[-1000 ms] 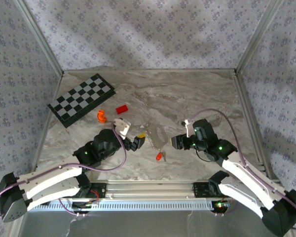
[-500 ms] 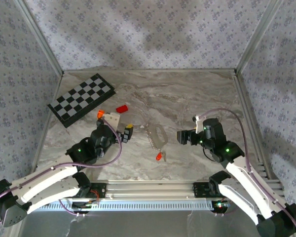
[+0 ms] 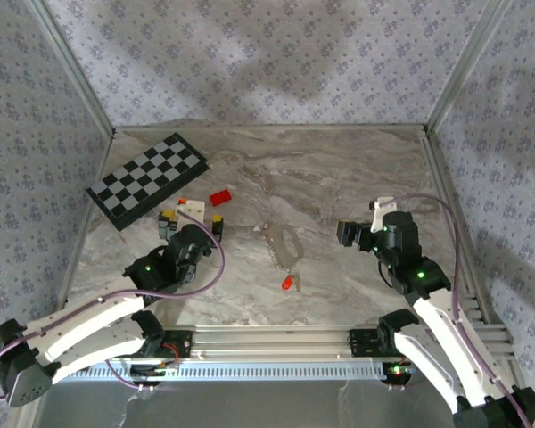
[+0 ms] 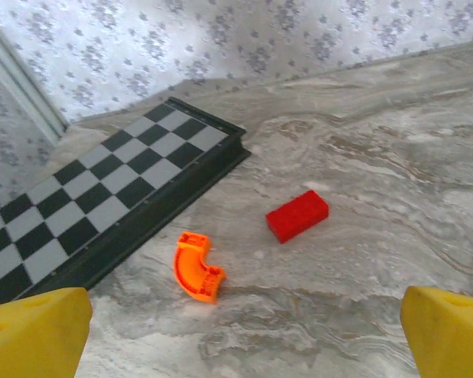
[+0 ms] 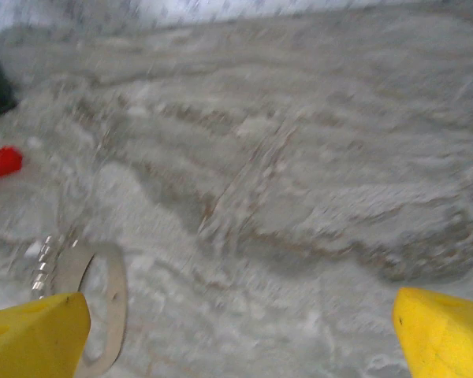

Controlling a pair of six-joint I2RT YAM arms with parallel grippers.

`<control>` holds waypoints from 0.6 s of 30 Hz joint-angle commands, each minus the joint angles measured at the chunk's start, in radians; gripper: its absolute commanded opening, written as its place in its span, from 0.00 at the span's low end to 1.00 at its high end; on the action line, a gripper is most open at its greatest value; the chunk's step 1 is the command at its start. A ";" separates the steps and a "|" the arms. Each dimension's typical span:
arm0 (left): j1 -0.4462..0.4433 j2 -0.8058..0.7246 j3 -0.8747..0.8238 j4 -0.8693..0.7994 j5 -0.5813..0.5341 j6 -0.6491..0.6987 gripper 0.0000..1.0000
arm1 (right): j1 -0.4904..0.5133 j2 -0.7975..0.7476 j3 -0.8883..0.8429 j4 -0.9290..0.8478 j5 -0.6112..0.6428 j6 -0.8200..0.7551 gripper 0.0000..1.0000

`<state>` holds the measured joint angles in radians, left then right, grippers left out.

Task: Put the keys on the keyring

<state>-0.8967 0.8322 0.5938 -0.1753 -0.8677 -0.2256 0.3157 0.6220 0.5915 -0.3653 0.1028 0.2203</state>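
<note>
The keys (image 3: 281, 241) lie flat on the marble table (image 3: 339, 169) near its middle, a thin grey bunch. Just in front of them is the keyring's small red tag (image 3: 287, 282). My left gripper (image 3: 192, 219) is open to their left, beside the chessboard, with nothing between its yellow fingertips (image 4: 31, 331). My right gripper (image 3: 344, 234) is open to the right of the keys and apart from them. The right wrist view is blurred; a metal loop of the bunch (image 5: 102, 307) lies at its lower left, beyond the open fingertips (image 5: 445, 331).
A folded chessboard (image 3: 147, 178) lies at the far left, also seen as the chessboard (image 4: 102, 189). An orange curved piece (image 4: 195, 266) and a red block (image 4: 298, 215) sit just ahead of the left gripper (image 4: 236, 335). Patterned walls enclose the table.
Both arms have drawn away from the keys: the left gripper went left and back toward the chessboard, the right gripper moved right and spread wide. The keys stay on the table.
</note>
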 commanded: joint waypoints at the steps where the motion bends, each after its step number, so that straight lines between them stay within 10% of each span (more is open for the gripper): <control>1: 0.006 -0.037 -0.041 0.044 -0.083 0.066 1.00 | -0.014 -0.051 -0.048 0.086 0.136 0.011 1.00; 8: 0.071 -0.062 -0.123 0.126 -0.184 0.142 1.00 | -0.034 -0.064 -0.109 0.154 0.260 -0.034 1.00; 18: 0.325 -0.054 -0.225 0.247 0.111 0.189 1.00 | -0.034 -0.054 -0.187 0.221 0.376 -0.137 1.00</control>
<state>-0.6209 0.7815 0.3725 0.0315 -0.8593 -0.0444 0.2855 0.5682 0.4328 -0.2020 0.4126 0.1490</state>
